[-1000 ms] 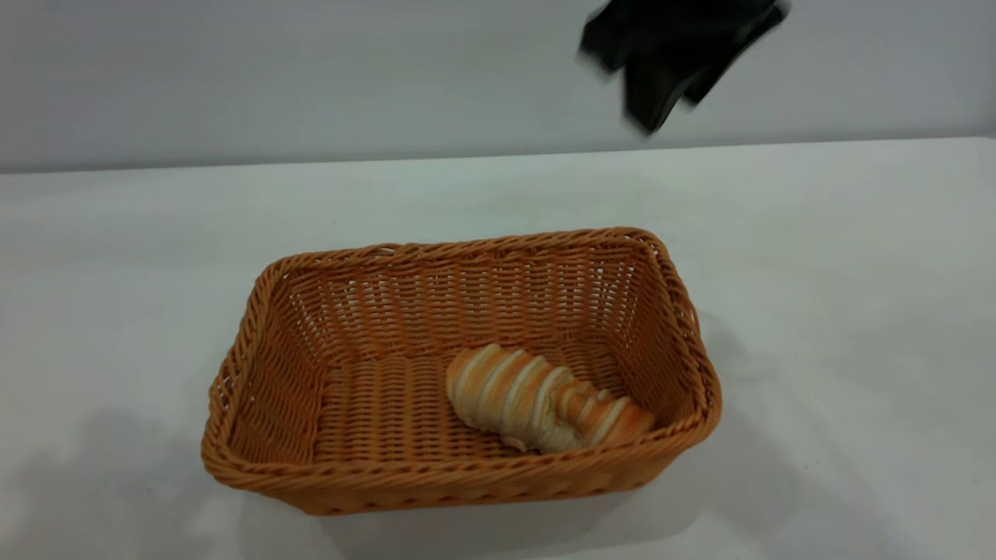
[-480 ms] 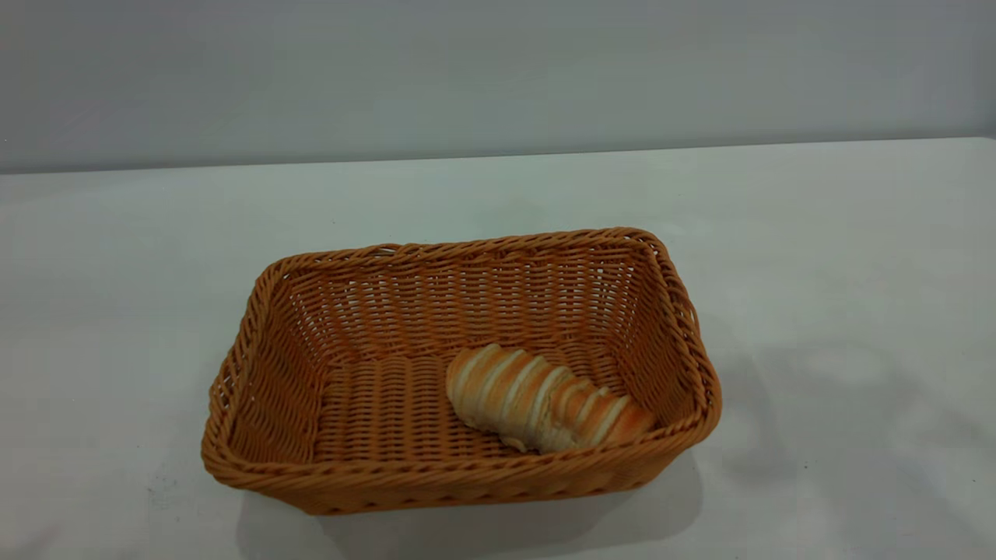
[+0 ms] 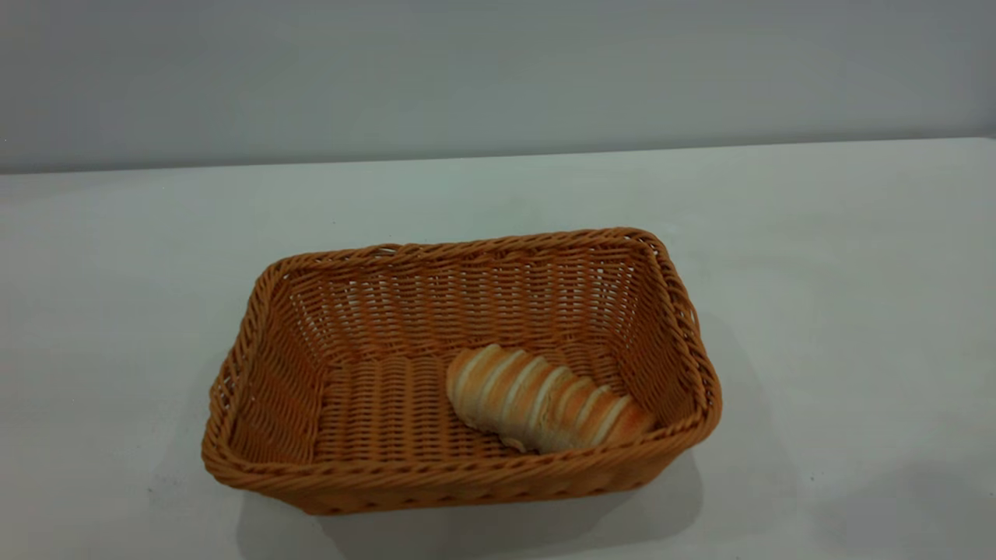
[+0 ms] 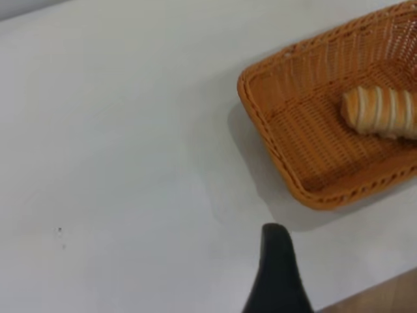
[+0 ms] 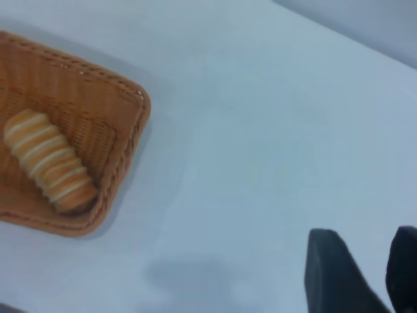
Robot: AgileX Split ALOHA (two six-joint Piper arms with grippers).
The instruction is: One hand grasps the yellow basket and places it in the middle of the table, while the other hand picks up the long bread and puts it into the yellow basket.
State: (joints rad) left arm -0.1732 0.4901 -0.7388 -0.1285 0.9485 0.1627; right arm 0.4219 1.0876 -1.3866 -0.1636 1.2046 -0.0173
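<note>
The yellow basket (image 3: 257, 342) stands in the middle of the white table (image 3: 840, 257). The long bread (image 3: 537, 398) lies inside it, on the floor near its front right corner. The basket (image 4: 287, 124) and the bread (image 4: 381, 112) also show in the left wrist view, and again in the right wrist view, basket (image 5: 124, 156) and bread (image 5: 49, 160). Neither gripper shows in the exterior view. My left gripper (image 4: 278, 261) hangs over bare table, apart from the basket. My right gripper (image 5: 374, 261) is open and empty, well away from the basket over bare table.
A plain grey wall (image 3: 498, 70) runs behind the table's far edge. In the left wrist view a brown strip (image 4: 384, 297) shows past the table's edge.
A black gripper that hung at the upper right of the exterior view one second ago has gone out of view. The basket and the bread have not moved.
</note>
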